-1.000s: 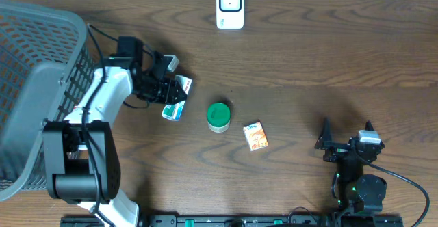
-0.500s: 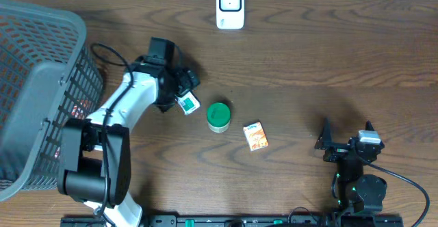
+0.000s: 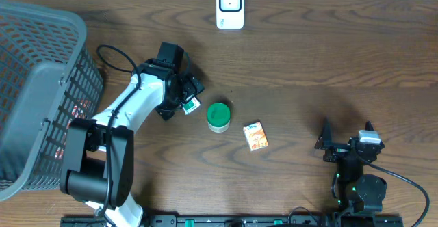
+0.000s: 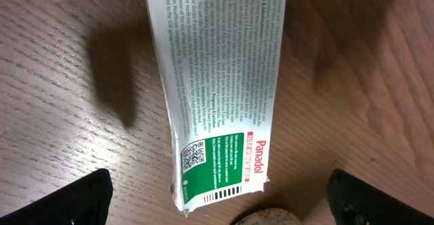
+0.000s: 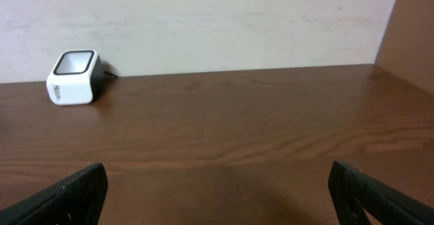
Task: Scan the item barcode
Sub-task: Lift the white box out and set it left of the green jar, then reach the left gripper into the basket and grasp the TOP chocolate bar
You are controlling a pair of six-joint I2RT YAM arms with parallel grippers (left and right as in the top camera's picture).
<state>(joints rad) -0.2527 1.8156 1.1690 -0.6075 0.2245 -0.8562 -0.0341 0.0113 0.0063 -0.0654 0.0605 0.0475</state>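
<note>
The left claw (image 4: 220,199) hangs wide open, gripping nothing, its fingertips (image 4: 68,198) clear of the carton on either side; the Panadol box (image 4: 217,83) lies flat on the desk (image 4: 352,83) directly under this claw, small print and QR code facing up; a green tub (image 3: 218,116) sits just past the box's end; the right claw (image 5: 217,194) is open and empty, the white scanner (image 5: 71,77) well ahead to its left.
</note>
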